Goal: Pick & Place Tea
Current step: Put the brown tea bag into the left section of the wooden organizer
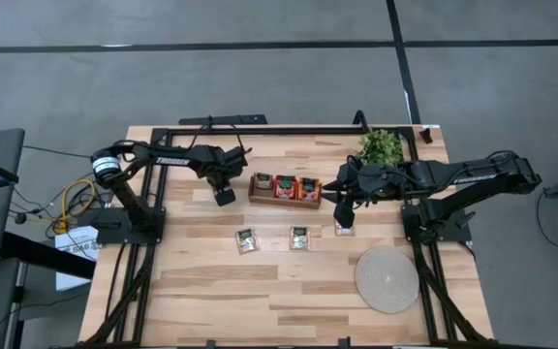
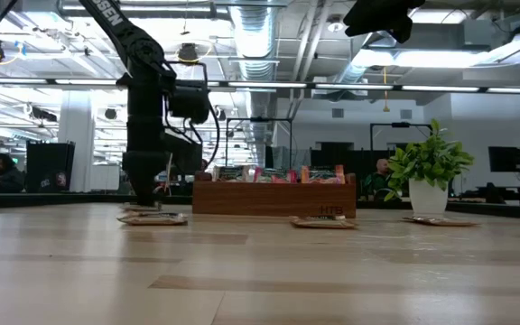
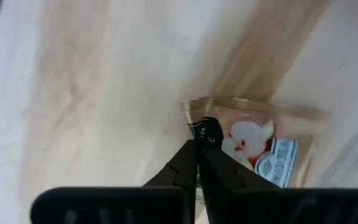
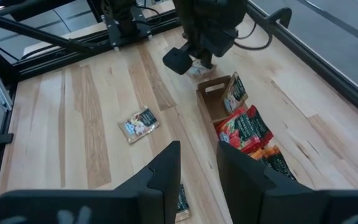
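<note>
the left end effector (image 3: 196, 163) is down on the tabletop (image 1: 211, 291) just left of the wooden box (image 1: 285, 190), closed and empty over a tea sachet (image 3: 253, 146). the right end effector (image 4: 197, 165), narrowly parted and empty, hangs right of the box. two sachets (image 1: 248, 240) lie before the box.
</note>
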